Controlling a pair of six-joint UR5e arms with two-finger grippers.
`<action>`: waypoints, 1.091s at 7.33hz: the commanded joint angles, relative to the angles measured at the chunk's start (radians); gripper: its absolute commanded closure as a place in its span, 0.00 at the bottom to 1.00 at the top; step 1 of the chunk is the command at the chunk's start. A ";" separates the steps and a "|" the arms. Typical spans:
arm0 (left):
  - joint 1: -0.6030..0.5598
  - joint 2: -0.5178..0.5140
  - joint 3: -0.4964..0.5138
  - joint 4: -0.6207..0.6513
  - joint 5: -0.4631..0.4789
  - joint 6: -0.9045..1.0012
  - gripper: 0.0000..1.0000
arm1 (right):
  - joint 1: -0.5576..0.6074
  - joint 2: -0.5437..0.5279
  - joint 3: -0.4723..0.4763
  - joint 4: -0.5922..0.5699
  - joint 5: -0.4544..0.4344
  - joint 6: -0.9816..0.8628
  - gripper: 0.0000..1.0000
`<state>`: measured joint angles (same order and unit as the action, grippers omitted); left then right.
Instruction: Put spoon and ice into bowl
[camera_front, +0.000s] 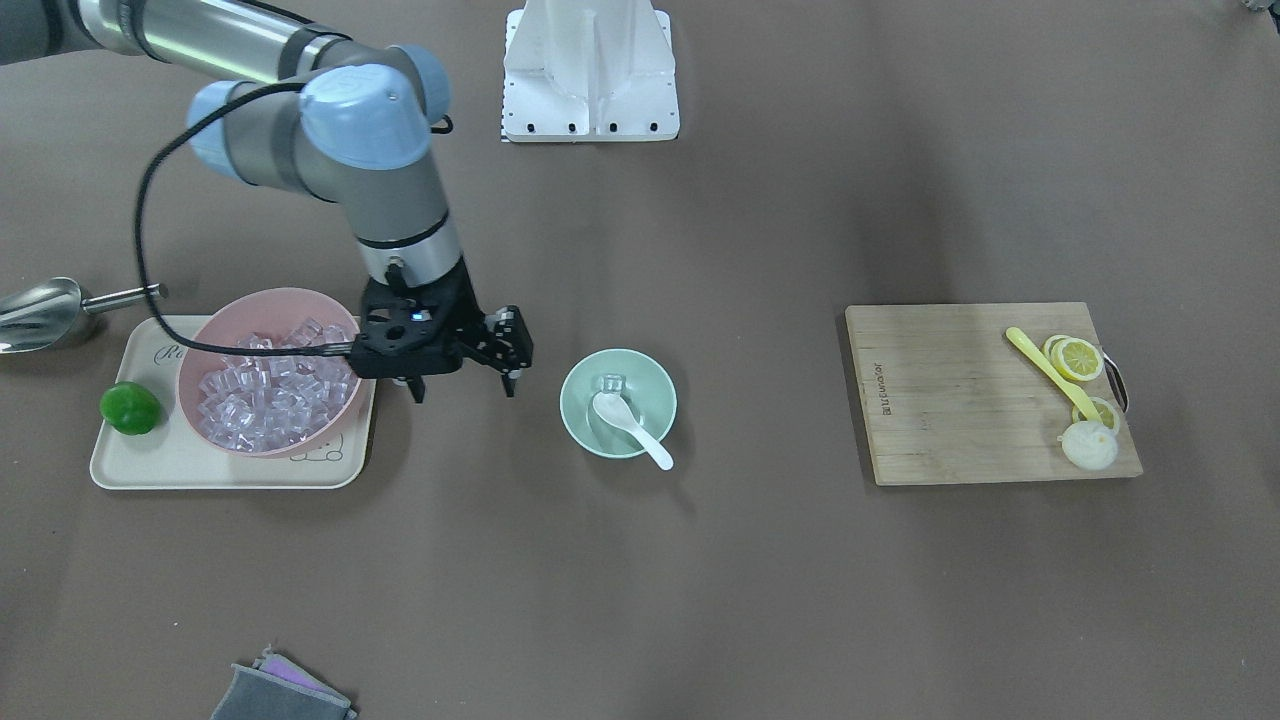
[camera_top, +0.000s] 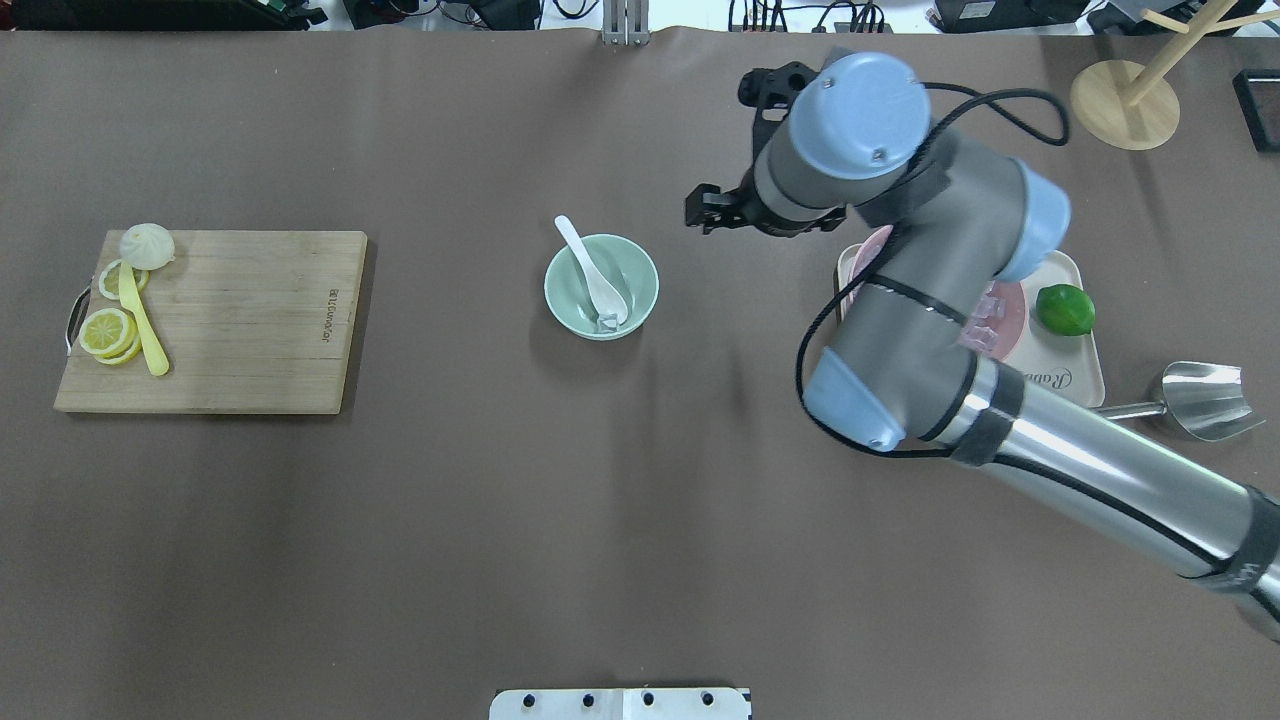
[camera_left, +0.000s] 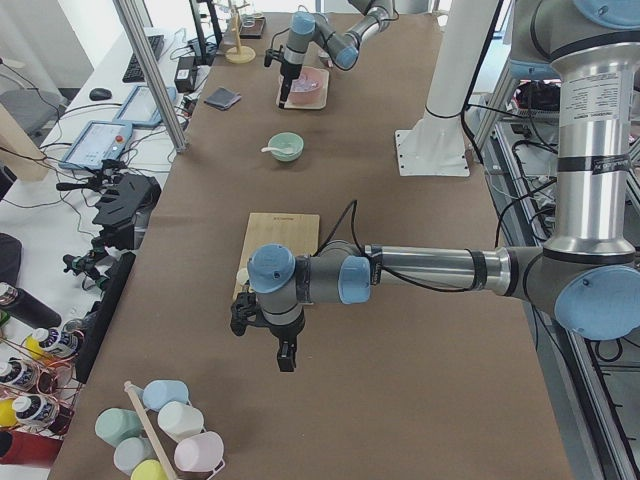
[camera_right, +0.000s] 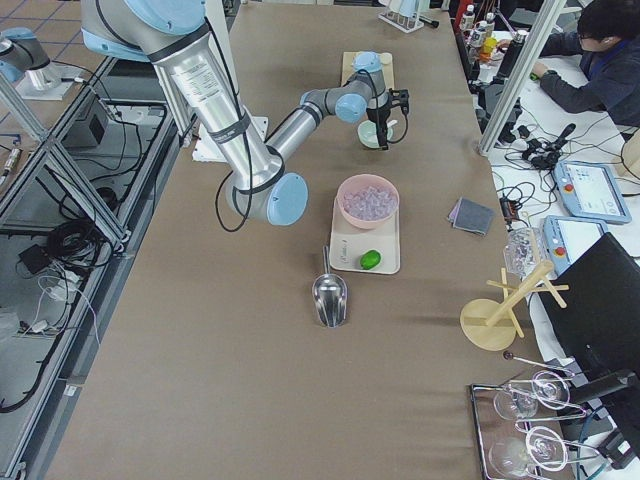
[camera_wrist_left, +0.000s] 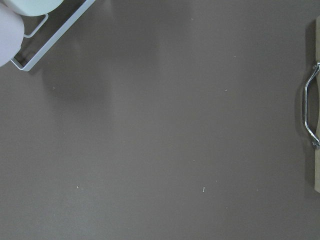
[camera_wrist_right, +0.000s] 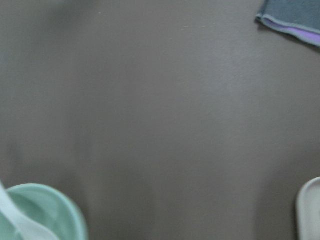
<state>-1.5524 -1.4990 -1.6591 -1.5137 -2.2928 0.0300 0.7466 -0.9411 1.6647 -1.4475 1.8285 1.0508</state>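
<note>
The mint-green bowl (camera_front: 655, 385) stands mid-table and also shows in the overhead view (camera_top: 568, 290). The white spoon (camera_front: 632, 425) lies in it, scoop down inside and handle resting over the rim. One clear ice cube (camera_front: 611, 384) sits in the bowl beside the scoop. My right gripper (camera_front: 462, 390) is open and empty. It hangs well above the table between the pink bowl and the green bowl, touching neither. My left gripper (camera_left: 265, 342) shows only in the exterior left view, over bare table beyond the cutting board; I cannot tell whether it is open or shut.
A pink bowl (camera_front: 215, 330) full of clear ice cubes and a lime (camera_front: 130, 407) sit on a cream tray (camera_front: 150, 465). A metal scoop (camera_front: 40, 312) lies beside the tray. A wooden cutting board (camera_front: 960, 400) holds lemon slices and a yellow utensil (camera_front: 1050, 372). A grey cloth (camera_front: 280, 692) lies at the front edge.
</note>
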 joint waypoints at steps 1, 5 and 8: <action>-0.001 0.012 -0.004 -0.002 0.003 -0.001 0.00 | 0.165 -0.158 0.119 -0.111 0.145 -0.292 0.00; 0.000 0.013 -0.001 -0.005 0.007 -0.001 0.00 | 0.443 -0.568 0.259 -0.103 0.245 -0.781 0.00; 0.000 0.013 -0.001 -0.005 0.004 -0.001 0.00 | 0.632 -0.737 0.256 -0.111 0.329 -0.997 0.00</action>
<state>-1.5525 -1.4865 -1.6598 -1.5193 -2.2873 0.0292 1.3024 -1.6060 1.9192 -1.5582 2.1085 0.1238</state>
